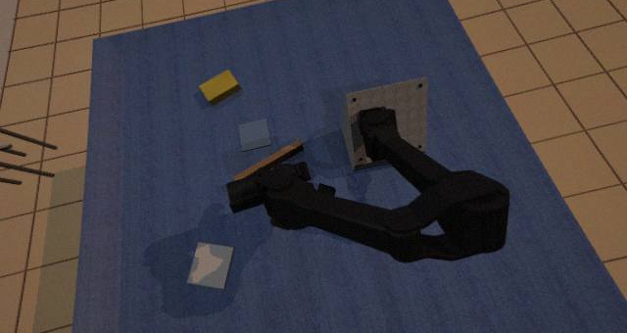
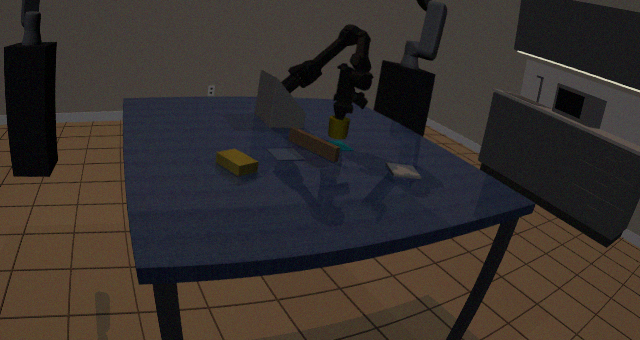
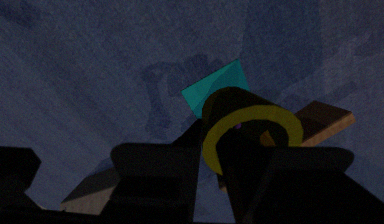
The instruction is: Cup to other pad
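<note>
A yellow cup [image 2: 339,127] [image 3: 292,124] hangs upright in my gripper [image 2: 340,116] [image 3: 218,159], which is shut on its rim. A purple marble [image 3: 237,127] shows inside it. In the exterior view the cup is a little above the table, just above and behind a teal pad [image 2: 343,145] [image 3: 218,85]. In the top view the arm hides the cup and the teal pad. A pale grey-blue pad [image 1: 255,134] [image 2: 286,153] lies beyond a wooden bar [image 1: 270,161] [image 2: 315,145] [image 3: 325,120]. Another pale pad [image 1: 211,264] [image 2: 403,170] lies near the table's other side.
A yellow block [image 1: 219,86] [image 2: 237,161] lies on the blue table [image 1: 343,39] [image 2: 200,205]. The arm's grey mounting plate [image 1: 397,103] [image 2: 275,102] stands upright at the back. Black stands and a counter lie off the table.
</note>
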Controlling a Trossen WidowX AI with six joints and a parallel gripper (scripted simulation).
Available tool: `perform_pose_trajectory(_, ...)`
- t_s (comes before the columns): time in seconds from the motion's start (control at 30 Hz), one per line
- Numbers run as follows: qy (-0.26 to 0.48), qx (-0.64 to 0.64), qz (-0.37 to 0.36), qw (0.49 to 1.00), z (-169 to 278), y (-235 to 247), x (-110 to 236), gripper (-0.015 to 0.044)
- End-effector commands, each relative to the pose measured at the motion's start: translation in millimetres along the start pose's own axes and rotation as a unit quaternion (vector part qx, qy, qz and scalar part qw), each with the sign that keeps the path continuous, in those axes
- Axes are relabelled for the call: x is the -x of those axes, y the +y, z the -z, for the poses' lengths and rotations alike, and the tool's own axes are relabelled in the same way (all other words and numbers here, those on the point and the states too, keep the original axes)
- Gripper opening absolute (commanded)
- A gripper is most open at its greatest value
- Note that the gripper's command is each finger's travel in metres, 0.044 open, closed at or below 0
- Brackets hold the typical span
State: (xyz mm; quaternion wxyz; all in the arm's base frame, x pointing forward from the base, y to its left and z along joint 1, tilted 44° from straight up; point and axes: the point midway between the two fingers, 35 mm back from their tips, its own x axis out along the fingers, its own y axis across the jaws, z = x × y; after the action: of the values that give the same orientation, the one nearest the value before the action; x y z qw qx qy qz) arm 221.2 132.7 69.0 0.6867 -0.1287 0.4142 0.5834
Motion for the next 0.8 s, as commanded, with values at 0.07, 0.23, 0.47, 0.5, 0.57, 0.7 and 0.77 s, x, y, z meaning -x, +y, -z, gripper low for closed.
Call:
perform_pose_trajectory(0.07,0.000,-0.002,0.000,1.000,0,0,-7,0.0000)
perform_pose_trajectory(0.23,0.000,-0.002,0.000,1.000,0,1,-13,0.0000)
perform_pose_trajectory(0.47,-0.001,-0.002,-0.001,1.000,0,2,-21,0.0000)
perform_pose_trajectory(0.5,-0.001,-0.002,-0.001,1.000,0,2,-22,0.0000)
perform_pose_trajectory(0.57,-0.001,-0.002,-0.001,1.000,0,3,-25,0.0000)
perform_pose_trajectory(0.7,-0.003,0.000,-0.002,1.000,-1,3,-25,0.0000)
perform_pose_trajectory(0.77,-0.003,0.000,-0.002,1.000,-1,3,-25,0.0000)
